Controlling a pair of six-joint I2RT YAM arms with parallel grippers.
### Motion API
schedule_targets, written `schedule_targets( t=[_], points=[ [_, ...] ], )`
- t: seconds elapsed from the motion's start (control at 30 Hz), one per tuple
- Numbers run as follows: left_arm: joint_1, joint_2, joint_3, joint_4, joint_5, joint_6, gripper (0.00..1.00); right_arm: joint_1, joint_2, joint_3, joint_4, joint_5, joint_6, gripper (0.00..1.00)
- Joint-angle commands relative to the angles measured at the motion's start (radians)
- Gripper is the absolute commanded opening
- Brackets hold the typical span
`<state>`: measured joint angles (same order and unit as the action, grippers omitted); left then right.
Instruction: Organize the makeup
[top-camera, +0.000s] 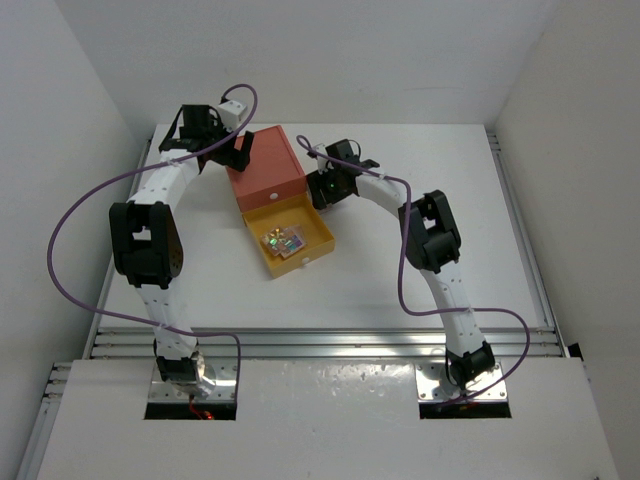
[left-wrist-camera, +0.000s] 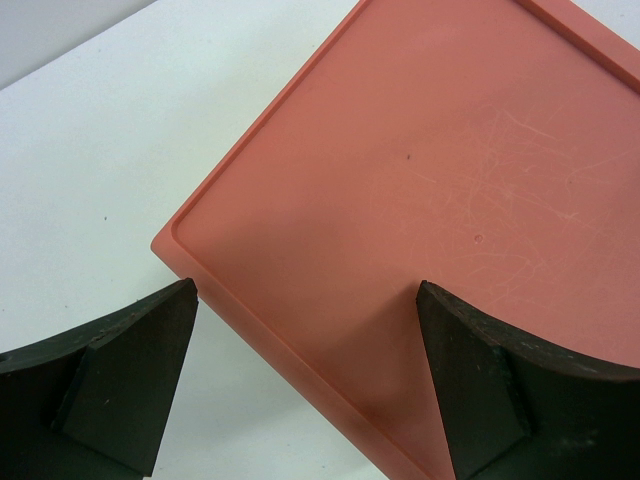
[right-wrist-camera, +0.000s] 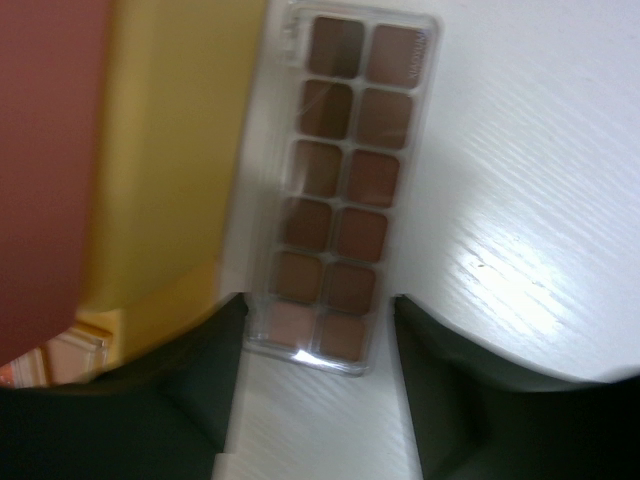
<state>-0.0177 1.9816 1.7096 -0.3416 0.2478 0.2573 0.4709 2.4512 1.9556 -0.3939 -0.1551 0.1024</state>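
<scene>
A long clear palette (right-wrist-camera: 345, 190) with two rows of brown and tan pans lies flat on the white table, beside the yellow drawer (right-wrist-camera: 170, 150). My right gripper (right-wrist-camera: 318, 330) is open, with one finger on each side of the palette's near end and not closed on it. In the top view the right gripper (top-camera: 325, 187) hides this palette. A small multicoloured palette (top-camera: 283, 241) lies in the open yellow drawer (top-camera: 315, 232). My left gripper (left-wrist-camera: 305, 292) is open and empty over a corner of the orange-red box top (left-wrist-camera: 450, 170). No sticks or brushes are in view.
The orange-red drawer box (top-camera: 265, 165) stands at the back centre of the white table (top-camera: 480, 220), with its yellow drawer pulled out toward the front. White walls close in the table on both sides and behind. Purple cables loop off both arms.
</scene>
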Motion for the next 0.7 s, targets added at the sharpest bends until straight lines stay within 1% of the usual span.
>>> schedule_targets(
  t=[0.0, 0.03, 0.07, 0.1, 0.2, 0.23, 0.3, 0.33, 0.37, 0.43, 0.53, 0.57, 0.6, 0.67],
  points=[
    [0.015, 0.003, -0.028, -0.073, -0.047, 0.028, 0.97, 0.031, -0.011, 0.009, -0.072, 0.118, -0.001, 0.46],
    [0.015, 0.003, -0.028, -0.073, -0.047, 0.028, 0.97, 0.029, -0.005, 0.020, -0.094, 0.147, 0.009, 0.40],
    [0.015, 0.003, -0.028, -0.073, -0.047, 0.028, 0.97, 0.026, 0.014, 0.041, -0.158, 0.205, 0.025, 0.36],
    [0.015, 0.003, -0.028, -0.073, -0.047, 0.028, 0.97, 0.014, 0.017, 0.049, -0.180, 0.216, 0.028, 0.28],
    [0.015, 0.003, -0.019, -0.073, -0.047, 0.028, 0.97, -0.001, -0.009, 0.011, -0.241, 0.293, 0.066, 0.14],
    [0.015, 0.013, -0.019, -0.073, -0.047, 0.028, 0.97, -0.009, -0.033, -0.047, -0.241, 0.293, 0.074, 0.10],
    [0.015, 0.013, -0.019, -0.073, -0.047, 0.028, 0.97, -0.028, -0.089, -0.098, -0.218, 0.318, 0.091, 0.08],
    [0.015, 0.013, -0.019, -0.073, -0.047, 0.028, 0.97, -0.034, -0.098, -0.148, -0.215, 0.324, 0.092, 0.08],
    [0.015, 0.013, -0.019, -0.073, -0.047, 0.028, 0.97, -0.041, -0.104, -0.159, -0.224, 0.325, 0.091, 0.07],
    [0.015, 0.022, -0.010, -0.073, -0.038, 0.028, 0.97, -0.043, -0.120, -0.179, -0.252, 0.338, 0.091, 0.07],
    [0.015, 0.022, -0.010, -0.073, -0.038, 0.028, 0.97, -0.078, -0.136, -0.198, -0.260, 0.342, 0.089, 0.07],
    [0.015, 0.022, -0.010, -0.073, -0.038, 0.028, 0.97, -0.080, -0.149, -0.208, -0.254, 0.324, 0.082, 0.09],
    [0.015, 0.022, -0.010, -0.073, -0.038, 0.028, 0.97, -0.081, -0.155, -0.216, -0.222, 0.318, 0.068, 0.12],
    [0.015, 0.022, -0.010, -0.073, -0.038, 0.028, 0.97, -0.071, -0.194, -0.241, -0.150, 0.275, 0.019, 0.33]
  ],
)
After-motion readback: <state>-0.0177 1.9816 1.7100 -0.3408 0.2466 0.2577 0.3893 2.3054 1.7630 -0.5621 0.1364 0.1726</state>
